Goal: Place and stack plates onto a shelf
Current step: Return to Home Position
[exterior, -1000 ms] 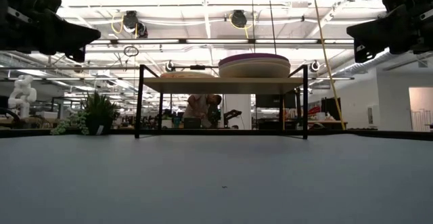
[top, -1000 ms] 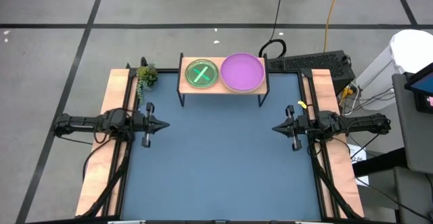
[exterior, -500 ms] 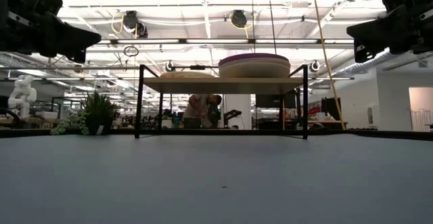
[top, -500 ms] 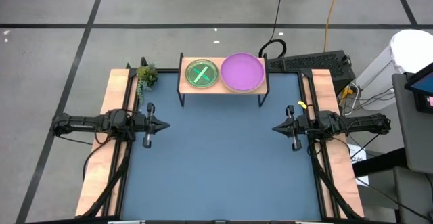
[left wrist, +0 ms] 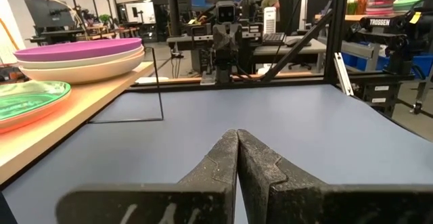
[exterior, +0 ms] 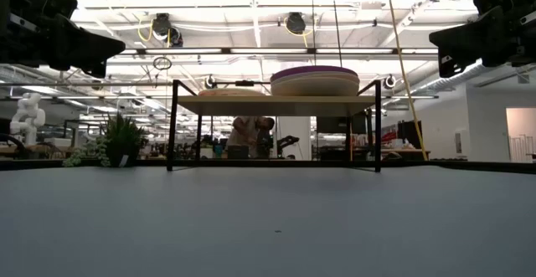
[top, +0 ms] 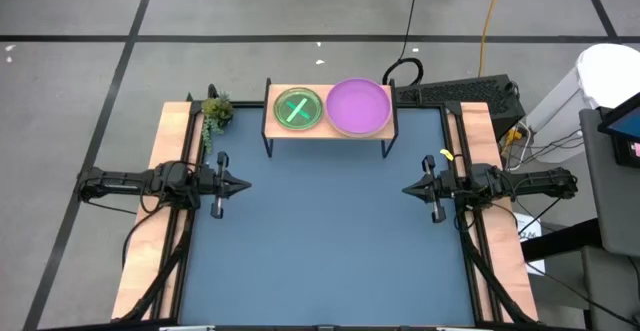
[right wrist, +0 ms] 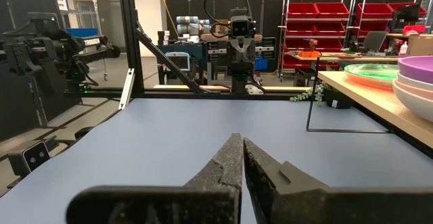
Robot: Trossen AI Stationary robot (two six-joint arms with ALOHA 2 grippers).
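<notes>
The shelf [top: 330, 129], a light-wood board on thin black legs, stands at the table's far edge. On its right half rests a stack of large plates [top: 358, 106] with a purple one on top [left wrist: 81, 48]. On its left half rests a stack of smaller translucent plates with a green one on top [top: 297, 108], over an orange one [left wrist: 40, 112]. My left gripper [top: 246, 184] is shut at the table's left edge, level and pointing right. My right gripper [top: 406, 188] is shut at the right edge, level and pointing left. Both are far from the shelf and hold nothing.
A small potted plant [top: 214, 111] stands at the far left corner beside the shelf. Wooden side rails [top: 165, 171] run along both table edges. The blue table top [top: 330, 241] lies between the arms. A person [exterior: 251, 135] shows in the room beyond.
</notes>
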